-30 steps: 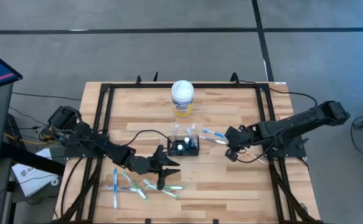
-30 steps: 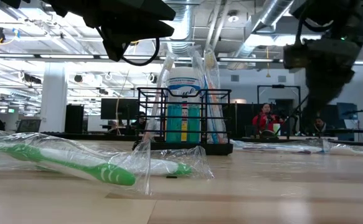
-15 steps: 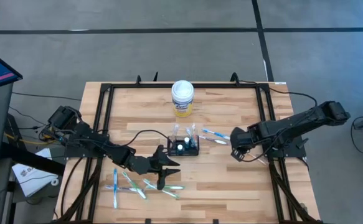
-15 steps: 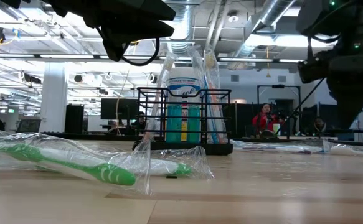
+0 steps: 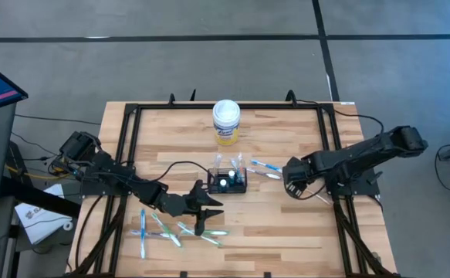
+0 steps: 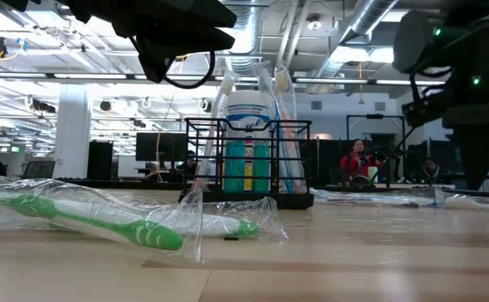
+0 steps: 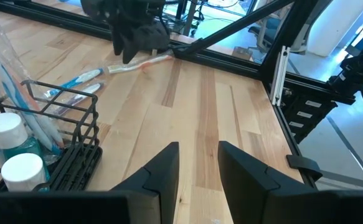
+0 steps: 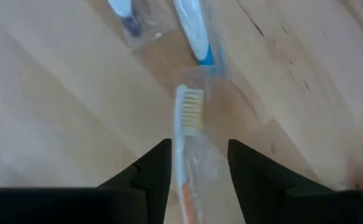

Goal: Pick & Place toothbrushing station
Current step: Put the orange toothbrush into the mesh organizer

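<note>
Right gripper (image 5: 290, 179) sits right of centre in the high view, low over the table (image 5: 286, 232). We see its fingers (image 8: 153, 165) parted in the right wrist view, with a wrapped toothbrush (image 8: 189, 134) lying on the wood between them; whether the pads touch the wrapper we cannot tell. We note two blue-handled brushes (image 8: 193, 31) just beyond it.

Left gripper (image 5: 201, 210) is at lower centre of the high view, just below the caddy. Its fingers (image 7: 162, 174) stand apart in the left wrist view with bare wood between them, holding nothing.

We find the toothbrushing station (image 5: 229, 180), a black wire caddy, at the middle of the high view, upright on the table. In the left wrist view the caddy (image 6: 248, 164) holds two white-capped bottles and upright brushes in wrappers.

A white-lidded canister (image 5: 226, 121) stands at upper centre of the high view, well apart from the caddy. Several wrapped toothbrushes (image 5: 174, 230) lie scattered at lower left of centre, and one green brush (image 6: 93, 220) fills the low view's left foreground.
</note>
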`<control>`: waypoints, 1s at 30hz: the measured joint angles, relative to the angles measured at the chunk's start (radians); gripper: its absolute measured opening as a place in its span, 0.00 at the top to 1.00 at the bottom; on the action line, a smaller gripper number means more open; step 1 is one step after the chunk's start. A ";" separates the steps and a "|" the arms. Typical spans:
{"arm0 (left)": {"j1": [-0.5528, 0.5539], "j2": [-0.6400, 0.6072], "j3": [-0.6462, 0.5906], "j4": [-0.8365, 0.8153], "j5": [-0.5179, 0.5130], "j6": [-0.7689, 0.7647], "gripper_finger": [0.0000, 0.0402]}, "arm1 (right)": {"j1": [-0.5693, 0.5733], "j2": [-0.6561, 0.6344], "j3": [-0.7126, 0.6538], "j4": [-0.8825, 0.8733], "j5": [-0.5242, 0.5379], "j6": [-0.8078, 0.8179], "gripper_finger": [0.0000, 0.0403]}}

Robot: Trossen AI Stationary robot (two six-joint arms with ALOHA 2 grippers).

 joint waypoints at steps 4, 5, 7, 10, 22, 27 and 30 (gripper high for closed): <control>0.000 0.000 0.000 0.000 0.000 0.000 0.74 | -0.012 0.066 0.000 0.031 -0.001 -0.031 0.59; 0.000 0.000 0.000 0.000 0.000 0.000 0.74 | -0.015 0.080 0.000 0.051 -0.007 -0.042 0.58; 0.000 0.000 0.000 0.000 0.000 0.000 0.74 | -0.019 0.106 0.000 0.083 -0.019 -0.067 0.57; 0.000 0.000 0.000 0.000 0.000 0.000 0.74 | -0.019 0.149 0.001 0.104 -0.024 -0.078 0.55; 0.000 0.000 0.000 0.000 0.000 0.000 0.74 | -0.024 0.198 0.021 0.094 -0.031 -0.110 0.73; 0.000 0.000 0.000 0.000 0.000 0.000 0.74 | -0.026 0.165 0.020 0.088 -0.012 -0.111 0.94; 0.000 0.000 0.000 0.000 0.000 0.000 0.74 | -0.026 0.150 0.022 0.094 -0.008 -0.122 0.97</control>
